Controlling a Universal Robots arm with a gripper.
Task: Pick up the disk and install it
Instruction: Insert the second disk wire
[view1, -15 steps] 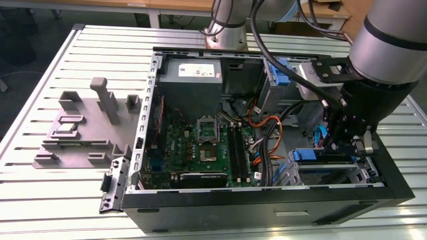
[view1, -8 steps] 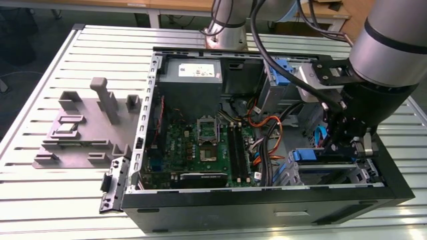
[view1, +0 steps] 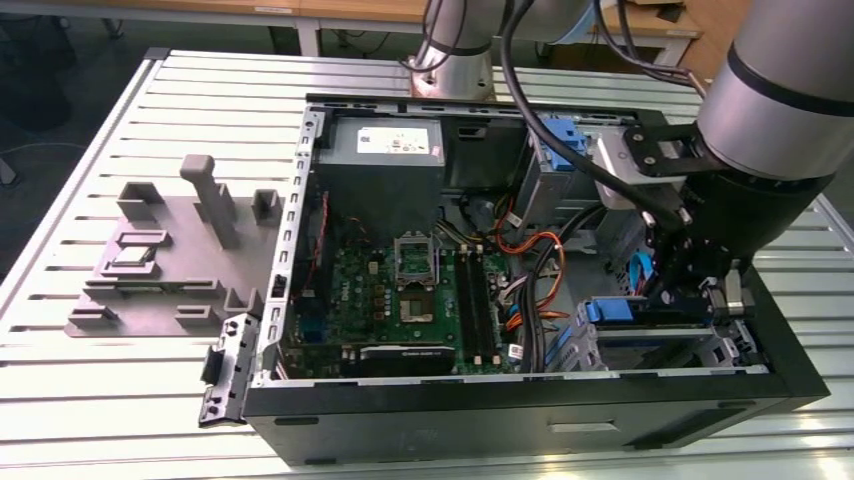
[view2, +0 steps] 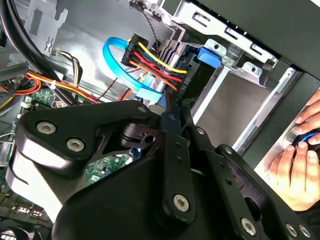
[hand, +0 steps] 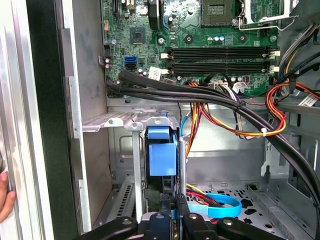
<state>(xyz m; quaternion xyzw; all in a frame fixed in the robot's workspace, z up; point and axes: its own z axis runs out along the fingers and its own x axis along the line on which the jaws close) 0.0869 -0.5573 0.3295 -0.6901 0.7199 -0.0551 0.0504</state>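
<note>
Gripper (hand: 172, 212) — closed on one disk (hand: 162, 157); disk in drive bay (hand: 131, 121); two hands (view2: 300, 167) nearby

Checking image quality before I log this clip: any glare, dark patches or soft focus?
Exterior view: even light, glare on the table slats, the case's front wall dark. Second wrist view: the near black hand looks soft, the cables sharp. First wrist view: motherboard crisp, the bay under the blue carrier shadowed.
</note>
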